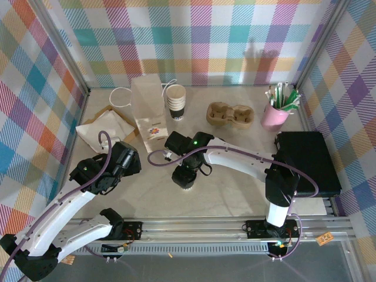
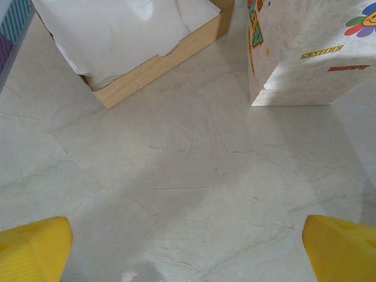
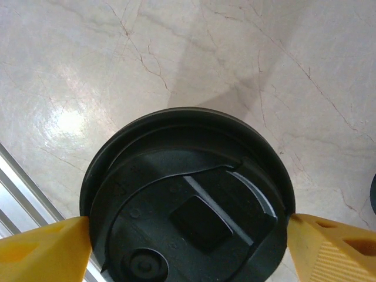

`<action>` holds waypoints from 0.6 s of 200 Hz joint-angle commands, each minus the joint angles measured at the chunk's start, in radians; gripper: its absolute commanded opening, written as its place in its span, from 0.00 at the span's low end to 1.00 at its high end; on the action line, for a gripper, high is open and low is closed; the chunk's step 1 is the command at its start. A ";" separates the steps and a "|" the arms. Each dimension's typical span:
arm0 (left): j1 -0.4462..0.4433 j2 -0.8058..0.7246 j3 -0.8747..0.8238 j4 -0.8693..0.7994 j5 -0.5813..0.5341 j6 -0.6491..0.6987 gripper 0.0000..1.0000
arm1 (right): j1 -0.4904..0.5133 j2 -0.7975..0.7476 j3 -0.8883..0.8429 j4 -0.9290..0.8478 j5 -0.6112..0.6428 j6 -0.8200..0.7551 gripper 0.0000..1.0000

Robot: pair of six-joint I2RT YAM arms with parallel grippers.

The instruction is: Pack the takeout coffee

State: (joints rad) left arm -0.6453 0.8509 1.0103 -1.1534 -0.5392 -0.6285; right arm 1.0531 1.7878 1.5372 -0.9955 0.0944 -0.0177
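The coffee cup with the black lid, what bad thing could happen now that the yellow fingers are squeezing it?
1. The right gripper has its yellow fingers pressed against the takeout coffee right at the rim of the black lid. A lift might pop the lid off or let the cup slip.
2. The paper bag stands close to that arm, so a wide swing could tip it over.

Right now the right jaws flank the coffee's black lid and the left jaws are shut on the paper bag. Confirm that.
Wrong on the left jaws: they stand open, not shut on the paper bag. The left wrist view shows the yellow fingertips wide apart over bare table, the bag ahead of them untouched. The right jaws do flank the takeout coffee at its black lid.
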 commanded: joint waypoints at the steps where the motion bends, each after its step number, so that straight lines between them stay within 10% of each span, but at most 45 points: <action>1: 0.007 -0.003 0.000 -0.028 0.008 -0.016 1.00 | -0.006 0.018 -0.012 -0.003 -0.028 0.001 0.82; 120: 0.007 -0.001 0.010 -0.027 0.009 -0.026 1.00 | -0.010 -0.001 -0.044 -0.029 0.006 -0.020 0.70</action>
State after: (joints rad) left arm -0.6453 0.8509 1.0103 -1.1538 -0.5327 -0.6399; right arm 1.0473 1.7897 1.5299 -0.9886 0.0917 -0.0383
